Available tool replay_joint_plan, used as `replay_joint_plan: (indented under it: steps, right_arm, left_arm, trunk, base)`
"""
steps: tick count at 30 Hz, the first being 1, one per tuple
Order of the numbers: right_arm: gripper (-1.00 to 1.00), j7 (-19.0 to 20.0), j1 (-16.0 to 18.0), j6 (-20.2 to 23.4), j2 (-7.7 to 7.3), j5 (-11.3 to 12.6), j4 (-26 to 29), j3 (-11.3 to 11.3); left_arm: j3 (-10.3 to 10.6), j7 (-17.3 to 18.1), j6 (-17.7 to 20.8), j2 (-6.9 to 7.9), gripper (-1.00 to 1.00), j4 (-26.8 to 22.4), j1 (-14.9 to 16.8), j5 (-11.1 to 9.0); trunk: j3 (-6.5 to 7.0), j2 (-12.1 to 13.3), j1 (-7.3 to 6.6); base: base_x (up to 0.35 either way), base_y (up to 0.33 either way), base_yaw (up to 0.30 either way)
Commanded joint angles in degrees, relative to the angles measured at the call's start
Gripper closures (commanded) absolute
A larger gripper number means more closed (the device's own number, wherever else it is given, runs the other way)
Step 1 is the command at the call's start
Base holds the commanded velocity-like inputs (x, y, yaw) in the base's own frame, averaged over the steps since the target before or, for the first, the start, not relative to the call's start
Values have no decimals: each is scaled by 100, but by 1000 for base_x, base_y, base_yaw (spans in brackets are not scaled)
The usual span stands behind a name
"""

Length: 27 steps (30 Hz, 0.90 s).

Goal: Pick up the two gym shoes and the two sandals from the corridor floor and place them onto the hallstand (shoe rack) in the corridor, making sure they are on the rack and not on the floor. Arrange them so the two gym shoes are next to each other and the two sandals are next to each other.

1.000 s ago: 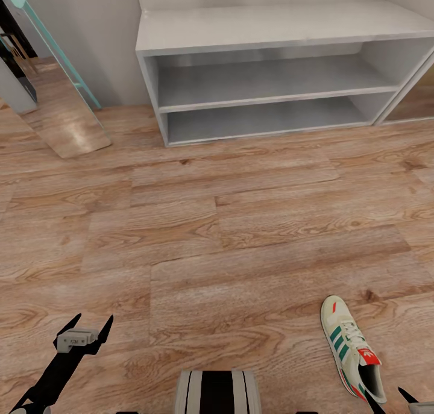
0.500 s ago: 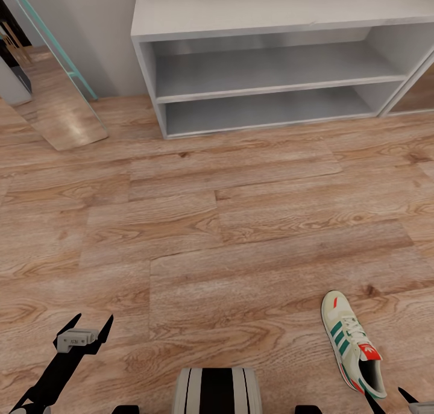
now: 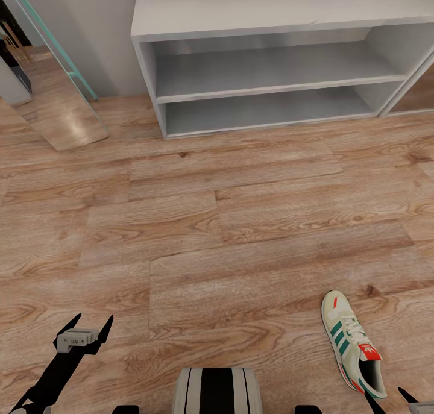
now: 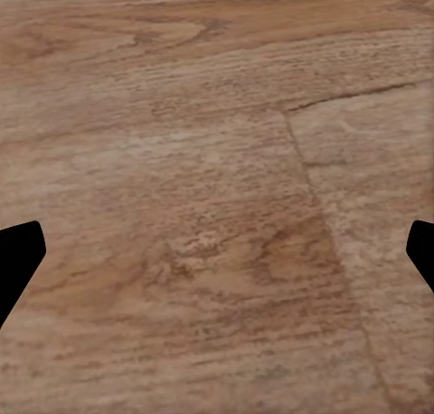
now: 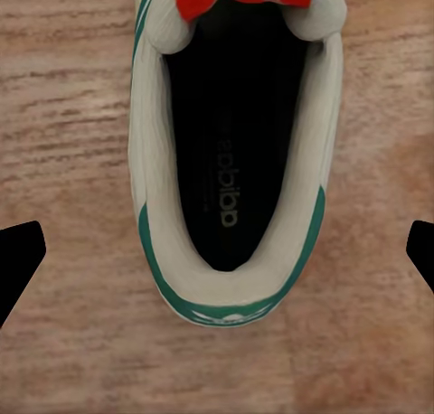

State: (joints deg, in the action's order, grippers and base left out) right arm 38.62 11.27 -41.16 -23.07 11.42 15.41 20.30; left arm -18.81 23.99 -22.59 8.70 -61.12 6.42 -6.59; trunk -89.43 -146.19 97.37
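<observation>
One gym shoe (image 3: 352, 343) lies on the corridor floor (image 3: 211, 221) at the lower right of the head view, sole down, its toe pointing toward the hallstand (image 3: 271, 70) and its heel nearest the robot. It is cream-white with green side stripes, white laces and a red-orange tongue label. The hallstand stands well apart from the shoe, against the far wall, and its flat top and two open shelf levels are bare. To its left a mirror (image 3: 48, 82) with a teal frame leans against the wall. The left pincer (image 3: 84, 328) hangs over bare planks at the lower left, its two dark fingers spread wide and gripping nothing. In the right wrist view the shoe's dark opening, green-trimmed heel collar and red-orange tongue lie directly below the right pincer (image 5: 217, 251), whose black fingertips (image 5: 18, 256) show at the two sides of the shoe, wide apart and clear of it. The robot's striped trunk (image 3: 217, 391) shows at the bottom middle of the head view.
</observation>
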Motion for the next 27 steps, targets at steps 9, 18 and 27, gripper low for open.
replay_joint_plan:
  steps: [9,18,27]
  right_arm:
    - [-100,4,1,-4,10,-5,4,0]
    - [-100,5,5,-5,18,-5,5,0]
    - [-100,-7,8,-6,27,-7,9,0]
  left_arm:
    - [0,0,0,0,-100,0,0,0]
    - [0,0,0,0,-100,-1,1,0]
    - [0,0,0,0,-100,-1,0,0]
  trunk:
    - [0,0,0]
    - [0,0,0]
    - [0,0,0]
  base:
    - [0,0,0]
    - [0,0,0]
    - [0,0,0]
